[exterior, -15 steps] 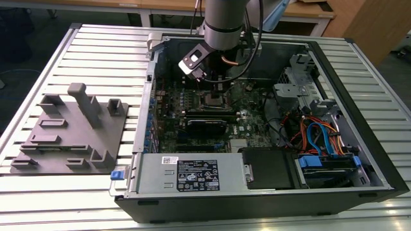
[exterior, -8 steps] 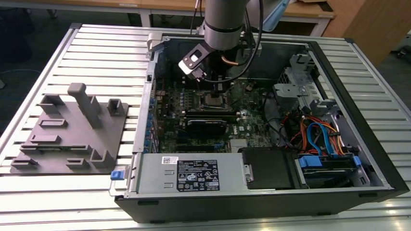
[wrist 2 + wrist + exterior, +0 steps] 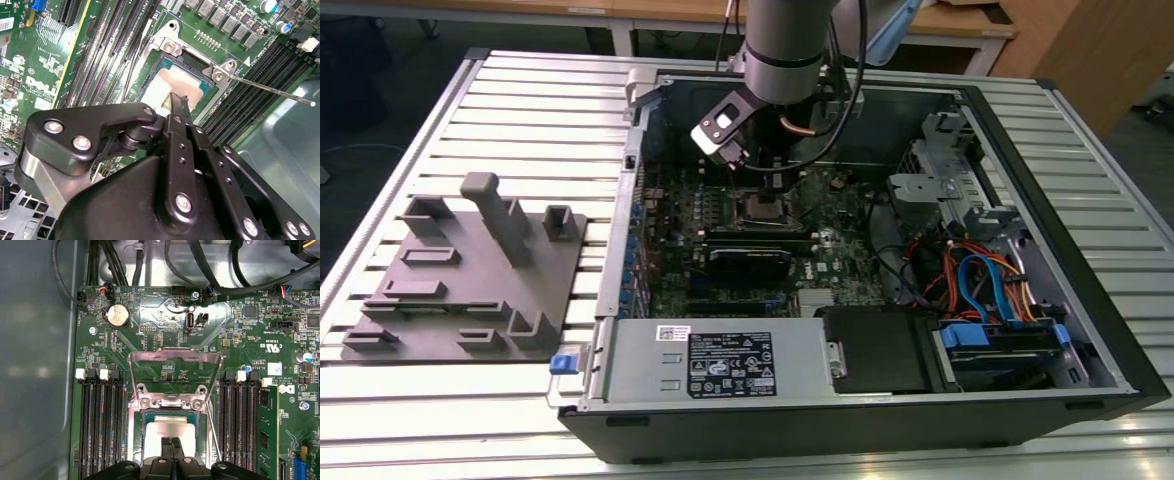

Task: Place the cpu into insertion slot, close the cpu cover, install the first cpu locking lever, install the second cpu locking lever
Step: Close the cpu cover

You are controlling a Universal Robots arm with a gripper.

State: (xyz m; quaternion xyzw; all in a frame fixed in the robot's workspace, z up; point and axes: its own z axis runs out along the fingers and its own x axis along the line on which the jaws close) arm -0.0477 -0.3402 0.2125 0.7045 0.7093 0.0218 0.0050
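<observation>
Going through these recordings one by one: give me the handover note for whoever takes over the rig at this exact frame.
Gripper: fingers shut together, tips right over the cpu. Whether they touch it cannot be told.
Cpu: lying flat in the insertion slot on the green board.
Cpu cover: swung open, standing back from the slot.
Locking lever: a thin rod sticking out free beside the slot, not latched.
Done: cpu seated in the slot.
Left: closing the cover and latching the locking lever.

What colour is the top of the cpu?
The cpu is silver-grey; the first wrist view shows it best.
</observation>
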